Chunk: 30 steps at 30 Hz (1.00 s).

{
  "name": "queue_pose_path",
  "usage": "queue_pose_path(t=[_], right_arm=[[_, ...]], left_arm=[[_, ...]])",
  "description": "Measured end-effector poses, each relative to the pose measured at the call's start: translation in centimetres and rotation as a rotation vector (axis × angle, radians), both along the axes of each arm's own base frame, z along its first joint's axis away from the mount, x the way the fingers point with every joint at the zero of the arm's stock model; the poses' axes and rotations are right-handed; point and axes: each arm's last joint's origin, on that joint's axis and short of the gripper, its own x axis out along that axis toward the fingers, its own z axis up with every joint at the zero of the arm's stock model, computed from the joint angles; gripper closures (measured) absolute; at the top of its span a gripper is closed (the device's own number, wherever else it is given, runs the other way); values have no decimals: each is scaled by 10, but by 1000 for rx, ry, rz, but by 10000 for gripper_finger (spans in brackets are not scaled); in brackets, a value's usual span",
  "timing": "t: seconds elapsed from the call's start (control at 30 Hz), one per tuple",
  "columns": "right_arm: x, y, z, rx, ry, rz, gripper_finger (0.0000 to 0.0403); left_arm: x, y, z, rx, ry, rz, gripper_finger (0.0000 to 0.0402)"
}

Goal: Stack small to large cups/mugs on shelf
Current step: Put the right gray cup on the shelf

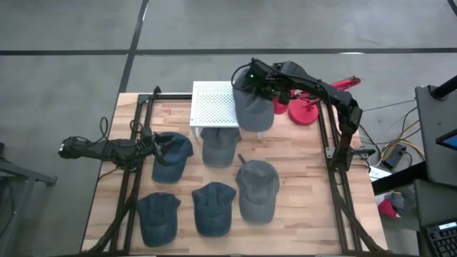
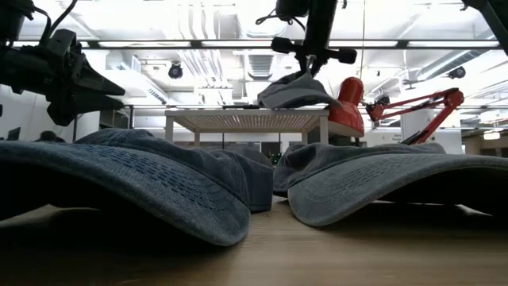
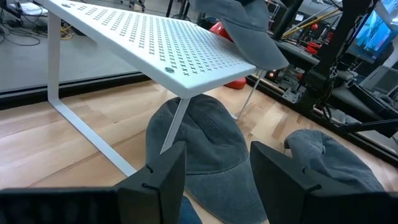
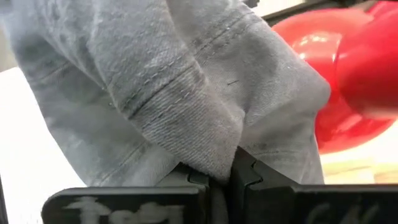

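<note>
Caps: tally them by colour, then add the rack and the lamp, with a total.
Blue caps: 3
Grey caps: 2, and one pinched in the right gripper at the rack's edge
White rack: 1
Red lamp: 1
Total: 8

Bright overhead strip lights (image 2: 238,44) glare at 12 o'clock in low view. Nearest caps (image 2: 159,187) blurred, out of focus, dark shadow underneath. High view evenly lit, soft shadows. Right wrist view: fabric v. close, red lamp (image 4: 354,81) blurred w/ highlights.
</note>
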Motion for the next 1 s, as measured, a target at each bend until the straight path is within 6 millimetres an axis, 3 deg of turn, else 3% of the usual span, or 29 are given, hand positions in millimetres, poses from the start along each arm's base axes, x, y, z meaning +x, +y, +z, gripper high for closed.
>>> queue_pose_path(t=[1.0], right_arm=[[2, -10, -8, -28, 50, 75, 390]], left_arm=[[0, 0, 0, 0, -1, -1, 220]])
